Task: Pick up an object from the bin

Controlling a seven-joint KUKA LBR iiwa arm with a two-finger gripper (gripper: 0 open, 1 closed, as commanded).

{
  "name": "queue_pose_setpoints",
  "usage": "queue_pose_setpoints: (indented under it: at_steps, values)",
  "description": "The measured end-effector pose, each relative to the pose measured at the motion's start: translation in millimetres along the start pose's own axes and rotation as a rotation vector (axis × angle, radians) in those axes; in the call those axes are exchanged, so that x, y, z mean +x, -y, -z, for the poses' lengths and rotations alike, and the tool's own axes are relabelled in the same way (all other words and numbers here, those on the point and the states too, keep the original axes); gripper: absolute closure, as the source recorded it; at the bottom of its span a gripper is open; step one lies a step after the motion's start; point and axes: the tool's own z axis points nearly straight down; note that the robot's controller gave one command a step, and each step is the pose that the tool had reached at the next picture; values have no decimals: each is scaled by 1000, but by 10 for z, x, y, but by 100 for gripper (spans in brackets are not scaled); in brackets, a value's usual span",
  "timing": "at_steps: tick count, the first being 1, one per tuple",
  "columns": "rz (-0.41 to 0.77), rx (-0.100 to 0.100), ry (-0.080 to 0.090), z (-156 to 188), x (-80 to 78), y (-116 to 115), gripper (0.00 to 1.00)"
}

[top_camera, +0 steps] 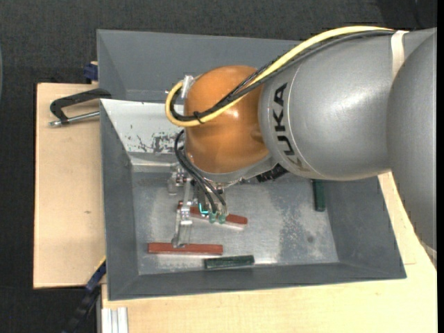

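My gripper [182, 233] hangs under the arm's orange cover in the left half of the bin, low over the floor. Its tip comes down just above a long flat red-brown stick [185, 249] that lies crosswise near the front wall; whether it touches the stick I cannot tell. A short red-brown piece [236, 220] with a pale strip under it lies just to the right of the gripper. A dark green stick [229, 261] rests against the front wall, right of the long red-brown one.
Another dark green piece [319, 196] lies at the right of the bin floor, half under the arm. The big grey arm and its orange cover hang over the back and middle of the bin.
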Motion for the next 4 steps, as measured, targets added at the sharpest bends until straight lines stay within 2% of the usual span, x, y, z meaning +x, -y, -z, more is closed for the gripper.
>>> queue_pose_setpoints:
  at_steps: [1,2,3,4]
  values:
    - [-3,-2,8,45,-22,12,0]
    - [-45,-4,13,-648,-166,416,0]
    - [11,-2,10,-605,-98,805,0]
    - [-117,-4,13,-642,-255,962,0]
